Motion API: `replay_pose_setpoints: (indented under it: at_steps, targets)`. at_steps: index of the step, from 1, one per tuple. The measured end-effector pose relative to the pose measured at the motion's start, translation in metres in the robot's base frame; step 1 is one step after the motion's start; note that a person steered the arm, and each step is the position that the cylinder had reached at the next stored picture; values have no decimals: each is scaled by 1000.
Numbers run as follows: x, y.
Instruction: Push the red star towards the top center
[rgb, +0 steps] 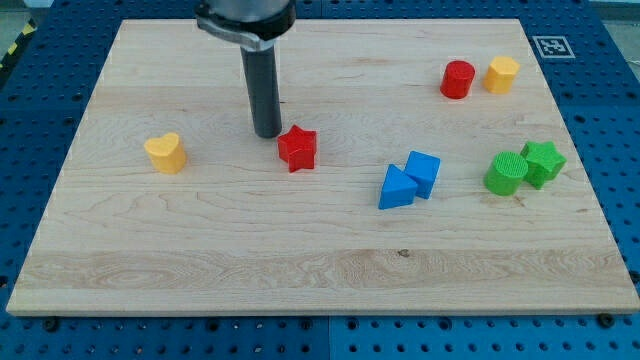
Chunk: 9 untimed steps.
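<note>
The red star (297, 148) lies a little left of the board's middle. My tip (267, 133) stands just to the star's upper left, a small gap apart from it. The dark rod rises from there to the view's top edge.
A yellow heart (165, 152) lies at the left. A red cylinder (458, 79) and a yellow hexagonal block (502, 74) sit at the upper right. Two blue blocks (409, 179) touch right of the middle. A green cylinder (505, 173) and a green star (543, 160) touch at the right. All rest on the wooden board (320, 270).
</note>
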<state>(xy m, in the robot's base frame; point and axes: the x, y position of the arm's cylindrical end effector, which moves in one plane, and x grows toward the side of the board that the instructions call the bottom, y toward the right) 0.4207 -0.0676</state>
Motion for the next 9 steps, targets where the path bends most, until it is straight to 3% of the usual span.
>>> replay_pose_setpoints:
  at_steps: [2, 3, 4, 5, 7, 8, 9]
  targets:
    - [55, 11]
    - [21, 31]
    - [-40, 37]
    - [-45, 36]
    - [26, 31]
    - [-5, 70]
    - [-86, 110]
